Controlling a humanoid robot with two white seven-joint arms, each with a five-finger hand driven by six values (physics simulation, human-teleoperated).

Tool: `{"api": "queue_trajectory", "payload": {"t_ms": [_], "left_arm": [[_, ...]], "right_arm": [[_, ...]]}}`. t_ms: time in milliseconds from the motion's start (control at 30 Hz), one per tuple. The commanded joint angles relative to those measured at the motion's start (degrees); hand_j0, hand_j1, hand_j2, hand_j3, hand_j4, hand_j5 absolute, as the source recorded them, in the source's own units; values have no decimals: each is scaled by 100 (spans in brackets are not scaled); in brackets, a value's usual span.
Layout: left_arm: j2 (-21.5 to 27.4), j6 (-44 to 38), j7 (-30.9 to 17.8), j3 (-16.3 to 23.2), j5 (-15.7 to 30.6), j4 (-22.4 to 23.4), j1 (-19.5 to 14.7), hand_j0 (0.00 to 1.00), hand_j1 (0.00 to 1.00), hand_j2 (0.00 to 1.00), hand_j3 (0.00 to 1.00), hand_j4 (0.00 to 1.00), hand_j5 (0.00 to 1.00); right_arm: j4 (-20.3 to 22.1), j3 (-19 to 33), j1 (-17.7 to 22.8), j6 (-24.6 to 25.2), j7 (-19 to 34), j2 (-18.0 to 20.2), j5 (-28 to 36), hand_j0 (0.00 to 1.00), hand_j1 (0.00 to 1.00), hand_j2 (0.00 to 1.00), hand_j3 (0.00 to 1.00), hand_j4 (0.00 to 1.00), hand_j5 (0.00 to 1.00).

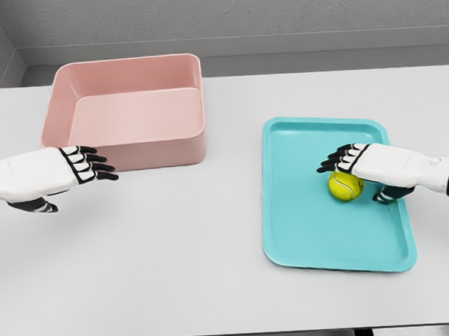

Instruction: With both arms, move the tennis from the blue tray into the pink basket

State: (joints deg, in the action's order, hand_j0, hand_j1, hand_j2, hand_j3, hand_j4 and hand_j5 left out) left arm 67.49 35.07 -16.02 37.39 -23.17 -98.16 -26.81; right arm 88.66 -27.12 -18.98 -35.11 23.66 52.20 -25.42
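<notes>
The right hand [367,168] has its fingers [335,161] arched over the ball [344,186] in the blue tray [303,231], not yet clamped. Next: close and lift. The left hand [55,173], fingers apart, waits beside the pink basket [125,143].

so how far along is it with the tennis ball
Nothing is done yet: the tennis ball lies on the blue tray. The right hand is over it, grip unconfirmed. The left hand waits open near the pink basket, which holds nothing.

Basket [126,154] left on table [176,253]; tray [303,224] right, holding ball [344,186].
</notes>
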Motion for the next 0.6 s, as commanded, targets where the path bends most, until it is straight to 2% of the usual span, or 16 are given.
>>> {"api": "queue_trajectory", "payload": {"t_ms": [0, 400, 567], "left_arm": [[10, -7, 3, -4, 41, -2, 0, 100, 100, 100, 100, 100, 100], [10, -7, 3, -12, 41, -2, 0, 100, 100, 100, 100, 100, 100], [10, -7, 3, -12, 41, -2, 0, 100, 100, 100, 100, 100, 100]], "right_arm": [[90, -39, 0, 11, 7, 0, 28, 98, 98, 98, 98, 98, 98], [134, -119, -53, 11, 51, -149, -218, 94, 94, 94, 94, 94, 94], [125, -119, -53, 11, 235, -149, -218, 84, 84, 84, 84, 84, 84]]}}
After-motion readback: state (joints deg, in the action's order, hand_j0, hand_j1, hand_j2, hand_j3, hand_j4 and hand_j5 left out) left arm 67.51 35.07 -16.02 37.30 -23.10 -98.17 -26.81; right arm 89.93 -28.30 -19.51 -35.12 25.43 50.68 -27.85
